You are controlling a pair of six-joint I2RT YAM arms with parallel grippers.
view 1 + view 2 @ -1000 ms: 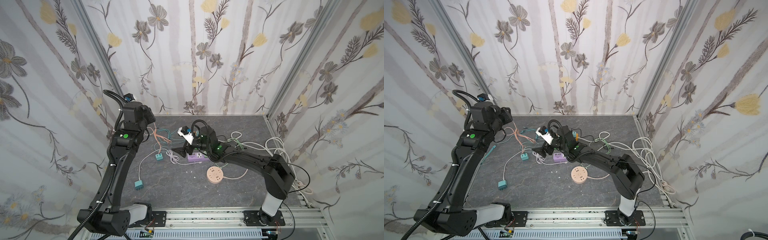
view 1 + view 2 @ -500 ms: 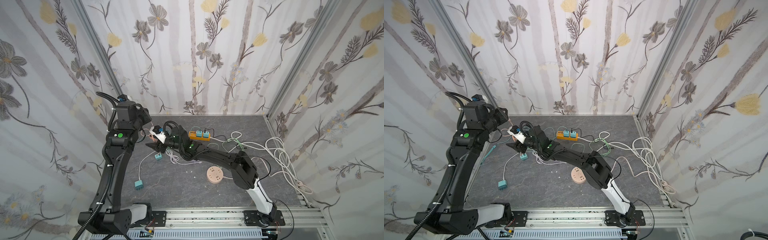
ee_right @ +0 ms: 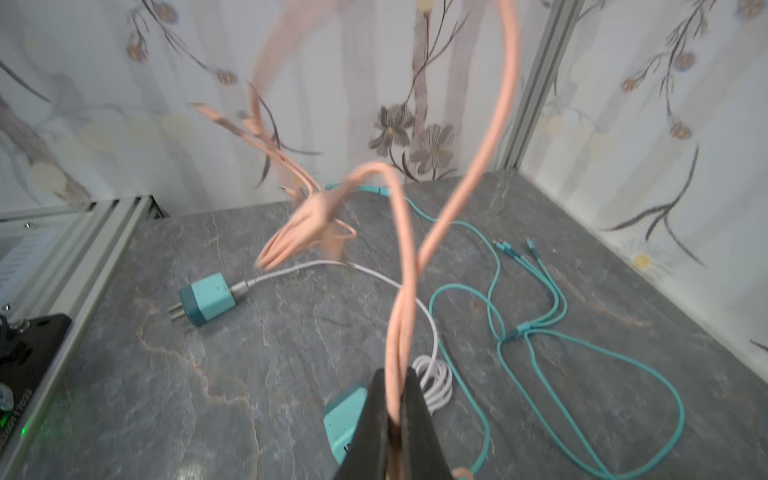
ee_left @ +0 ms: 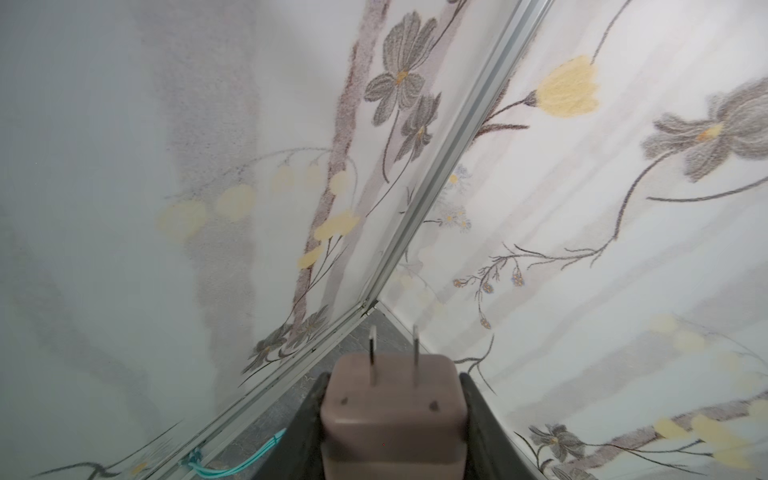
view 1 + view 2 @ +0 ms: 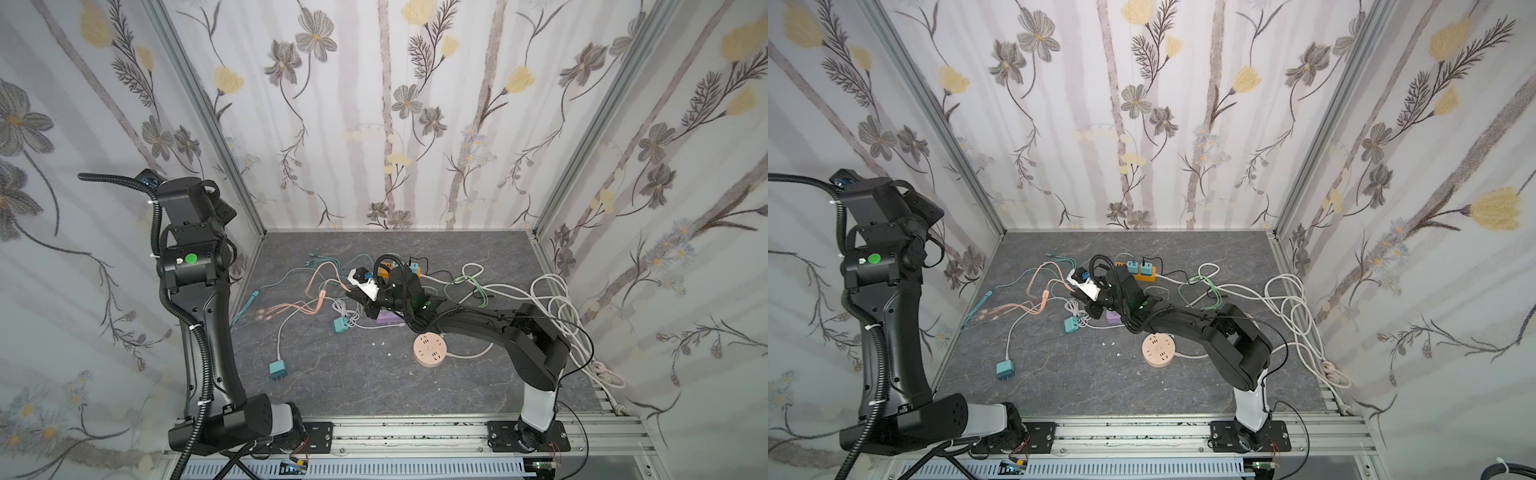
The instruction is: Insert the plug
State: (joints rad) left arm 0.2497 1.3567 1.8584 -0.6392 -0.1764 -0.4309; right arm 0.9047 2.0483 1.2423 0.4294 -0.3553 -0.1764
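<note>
And the left gripper [image 4: 392, 388] was closed partway around the brown plug [image 4: 390, 424], prongs aimed at the far-left corner. It was held high off the table [image 5: 374, 386], probably to keep the prongs free for lining up. The right gripper [image 3: 395, 386] was pinched almost shut on two strands of the pink cable [image 3: 405, 266] mid-table, likely to manage slack. The round socket [image 5: 430, 351] sat near-right of centre, well apart from the plug.

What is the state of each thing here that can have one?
Left gripper: shut on the plug, prongs free.
Right gripper: shut on the pink cable.
Orange strip: two teal plugs inserted.
Round socket: nothing plugged in.
Teal charger: unplugged, lying loose.
</note>
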